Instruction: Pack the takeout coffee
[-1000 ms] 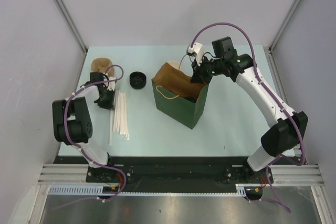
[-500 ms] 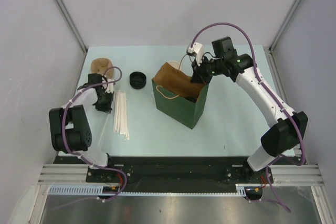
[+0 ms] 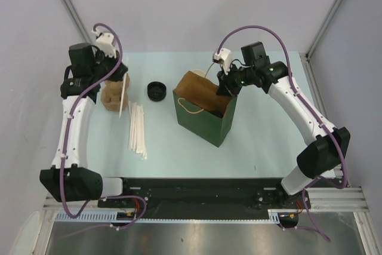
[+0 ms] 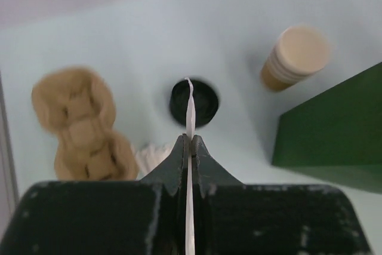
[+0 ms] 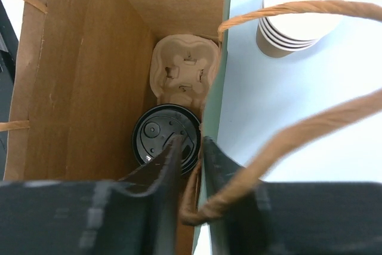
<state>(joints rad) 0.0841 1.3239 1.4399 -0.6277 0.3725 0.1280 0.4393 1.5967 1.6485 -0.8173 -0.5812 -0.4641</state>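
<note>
The takeout coffee (image 5: 166, 141), a cup with a round black lid, stands inside the green bag (image 3: 206, 117) in a tan pulp carrier (image 5: 182, 73). My right gripper (image 5: 191, 150) is at the bag's far right rim (image 3: 227, 88), opening on the bag's wall, one finger inside above the lid and one outside. My left gripper (image 4: 189, 143) is raised over the far left of the table (image 3: 118, 80) and is shut on a thin white straw (image 4: 190, 106), which hangs from it in the top view (image 3: 122, 97).
A stack of black lids (image 3: 156, 91) lies left of the bag. A second tan pulp carrier (image 3: 111, 98) lies below the left gripper. Several white straws (image 3: 138, 128) lie beside it. A stack of nested tan cups (image 4: 296, 57) stands behind the bag.
My left arm has risen from the straws on the table and swung up to the far left with one straw pinched. The right arm and bag have not moved.
</note>
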